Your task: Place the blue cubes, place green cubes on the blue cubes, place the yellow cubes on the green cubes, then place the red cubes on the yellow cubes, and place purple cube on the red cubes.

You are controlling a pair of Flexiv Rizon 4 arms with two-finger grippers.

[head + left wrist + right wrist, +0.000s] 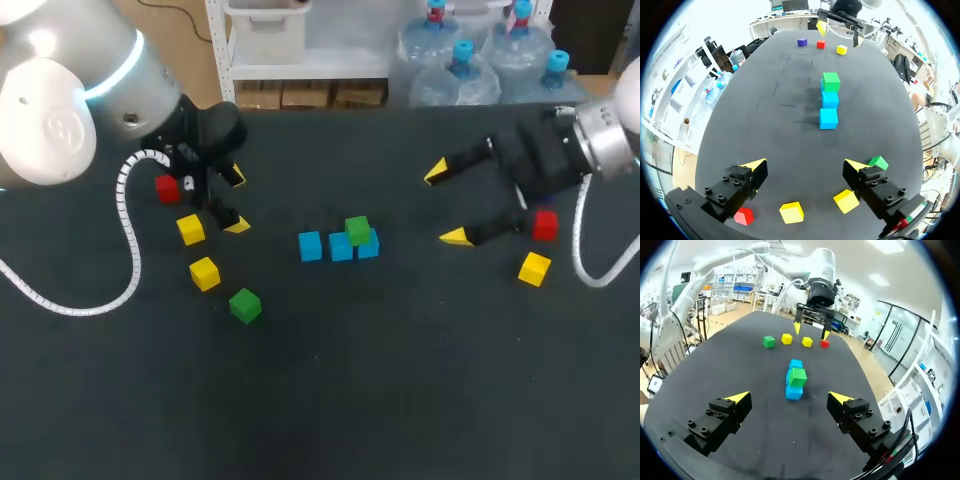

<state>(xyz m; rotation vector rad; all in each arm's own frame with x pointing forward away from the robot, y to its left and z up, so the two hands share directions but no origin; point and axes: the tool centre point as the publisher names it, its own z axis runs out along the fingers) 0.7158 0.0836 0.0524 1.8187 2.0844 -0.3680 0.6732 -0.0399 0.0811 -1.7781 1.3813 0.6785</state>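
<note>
Matt dark table [420,400], smooth blue cubes [341,247], glossy pale shell of left arm [60,110].

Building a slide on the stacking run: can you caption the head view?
Left gripper and right gripper, both open, flank three blue cubes carrying one green cube.

In the head view my right arm [603,138] hides the purple cube [802,42].

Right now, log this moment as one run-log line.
left gripper open | right gripper open | green cube atop blue cube row
</note>
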